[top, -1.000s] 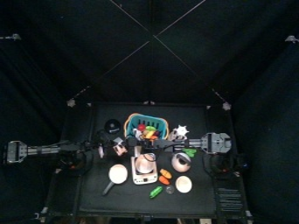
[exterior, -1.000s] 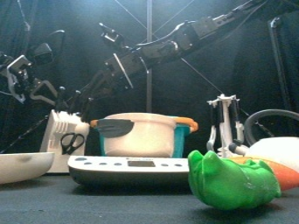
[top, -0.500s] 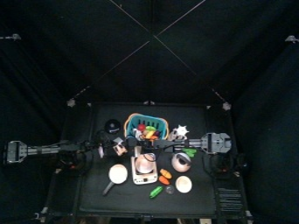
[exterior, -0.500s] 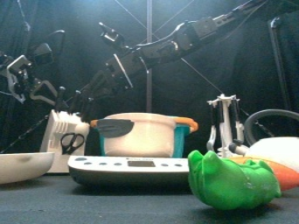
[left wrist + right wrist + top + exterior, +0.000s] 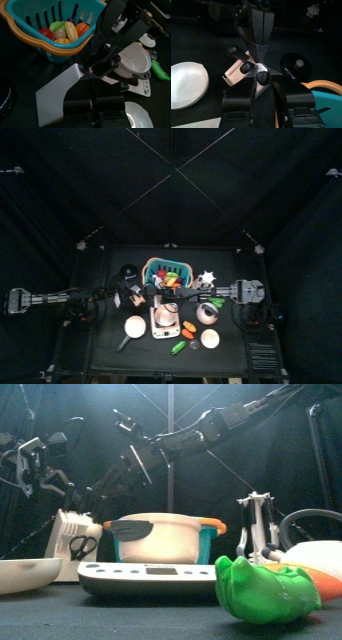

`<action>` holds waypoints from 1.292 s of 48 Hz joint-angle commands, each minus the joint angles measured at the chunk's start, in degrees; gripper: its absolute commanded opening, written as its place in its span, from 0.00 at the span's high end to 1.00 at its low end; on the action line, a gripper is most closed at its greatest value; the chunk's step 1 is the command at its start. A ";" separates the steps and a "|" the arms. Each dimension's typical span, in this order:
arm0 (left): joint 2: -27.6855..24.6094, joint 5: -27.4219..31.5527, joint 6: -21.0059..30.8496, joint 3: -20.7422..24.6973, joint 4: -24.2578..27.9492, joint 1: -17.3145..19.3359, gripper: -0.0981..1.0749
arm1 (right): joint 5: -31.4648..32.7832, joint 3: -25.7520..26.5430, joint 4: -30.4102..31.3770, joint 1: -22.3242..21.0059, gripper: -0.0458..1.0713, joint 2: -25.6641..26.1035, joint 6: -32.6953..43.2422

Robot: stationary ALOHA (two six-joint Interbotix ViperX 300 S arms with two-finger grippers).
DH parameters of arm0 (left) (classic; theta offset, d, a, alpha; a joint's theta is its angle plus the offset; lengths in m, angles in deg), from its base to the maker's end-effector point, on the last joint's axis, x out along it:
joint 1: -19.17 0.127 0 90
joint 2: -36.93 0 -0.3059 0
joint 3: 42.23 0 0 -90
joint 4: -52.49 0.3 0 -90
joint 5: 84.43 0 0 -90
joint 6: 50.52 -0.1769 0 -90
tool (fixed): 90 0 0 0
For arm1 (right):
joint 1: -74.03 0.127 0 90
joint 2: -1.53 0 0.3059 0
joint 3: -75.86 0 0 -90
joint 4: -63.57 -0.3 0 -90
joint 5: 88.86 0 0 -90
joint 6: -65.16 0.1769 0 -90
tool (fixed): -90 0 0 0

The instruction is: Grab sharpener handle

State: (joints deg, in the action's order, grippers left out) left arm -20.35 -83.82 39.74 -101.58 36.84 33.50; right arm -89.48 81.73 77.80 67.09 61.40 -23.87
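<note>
Black curtains ring the small table [image 5: 100,353], where the sharpener handle [image 5: 258,24] stays pinched in the right gripper [image 5: 260,54] at mid-right, while the left gripper [image 5: 30,466], jaw state unreadable, has risen slightly.

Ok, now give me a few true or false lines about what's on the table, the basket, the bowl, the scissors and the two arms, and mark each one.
1. The teal basket holds colourful toy vegetables. True.
2. The white bowl is stacked on top of the kitchen scale. False: it stands on the table beside the scale.
3. A pair of black-handled scissors is at the white block. True.
4. Both arms reach in from the same side of the table. False: in the top view the left arm comes from the left and the right arm from the right.
</note>
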 commanded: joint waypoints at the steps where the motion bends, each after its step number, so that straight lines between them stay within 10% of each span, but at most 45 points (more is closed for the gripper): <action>1: 0.35 7.56 -0.18 4.13 -0.44 0.35 0.81 | -0.35 1.32 -0.26 0.00 0.46 1.41 0.35; 17: 3.08 18.19 -0.18 5.89 -0.18 4.13 0.81 | -0.35 1.32 -0.26 -0.09 0.46 1.05 0.35; 62: 1.67 16.26 -0.09 5.98 -9.76 6.50 0.81 | -0.35 1.49 -0.35 -0.26 0.46 0.26 0.44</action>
State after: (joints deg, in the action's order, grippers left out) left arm -17.97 -66.94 39.65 -97.19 27.79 39.56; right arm -89.66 82.08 77.72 66.91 60.70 -23.78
